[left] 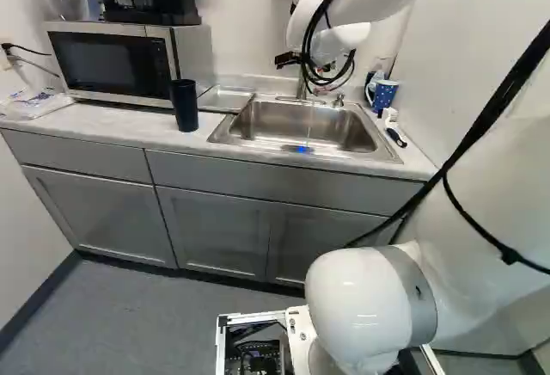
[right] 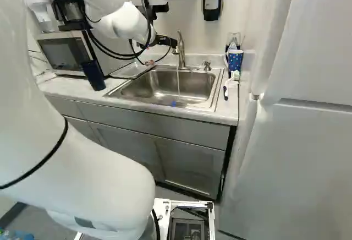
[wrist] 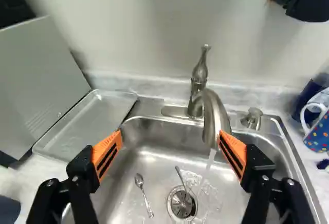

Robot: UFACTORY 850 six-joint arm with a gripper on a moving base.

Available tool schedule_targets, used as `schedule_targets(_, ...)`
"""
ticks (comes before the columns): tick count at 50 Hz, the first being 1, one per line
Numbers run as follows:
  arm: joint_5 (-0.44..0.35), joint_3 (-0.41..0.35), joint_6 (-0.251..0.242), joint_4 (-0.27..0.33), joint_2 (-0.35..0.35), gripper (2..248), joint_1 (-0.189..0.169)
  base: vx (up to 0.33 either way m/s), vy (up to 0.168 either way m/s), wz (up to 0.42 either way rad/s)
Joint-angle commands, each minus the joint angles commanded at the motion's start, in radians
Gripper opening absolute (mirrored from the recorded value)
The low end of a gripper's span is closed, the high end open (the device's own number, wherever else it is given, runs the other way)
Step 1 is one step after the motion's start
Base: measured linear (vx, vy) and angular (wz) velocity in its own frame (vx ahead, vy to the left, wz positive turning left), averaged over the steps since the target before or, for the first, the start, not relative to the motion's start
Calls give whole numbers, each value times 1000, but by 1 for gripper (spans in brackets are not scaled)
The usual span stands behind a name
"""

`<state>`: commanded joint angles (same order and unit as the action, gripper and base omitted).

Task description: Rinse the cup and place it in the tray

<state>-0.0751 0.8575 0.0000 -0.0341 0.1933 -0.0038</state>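
above the sink (wrist: 154, 157), the claw (right: 163, 52) gapes wide, one pad (wrist: 234, 151) by the faucet (wrist: 213, 118).

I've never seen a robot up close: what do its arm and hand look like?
The arm is white with thick, rounded sections, a grey band and black cables along it. Its hand is black, with two fingers bearing orange pads striped black.

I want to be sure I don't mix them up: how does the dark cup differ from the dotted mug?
The dark cup is tall and plain; the dotted mug is squatter, blue with spots. The mug has a white handle, while the cup shows none. In the left base view, the cup stands left of the sink, the mug right of it. Both are upright.
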Motion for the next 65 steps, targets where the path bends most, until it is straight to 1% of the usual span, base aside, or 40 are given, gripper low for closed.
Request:
schedule_targets(15, 155, -38, 0, 0, 43, 247, 0, 0, 0, 0)
schedule_targets(40, 411, -41, 0, 0, 46, 247, -7, 0, 0, 0)
schedule_targets(65, 408, -41, 0, 0, 46, 247, -7, 0, 0, 0)
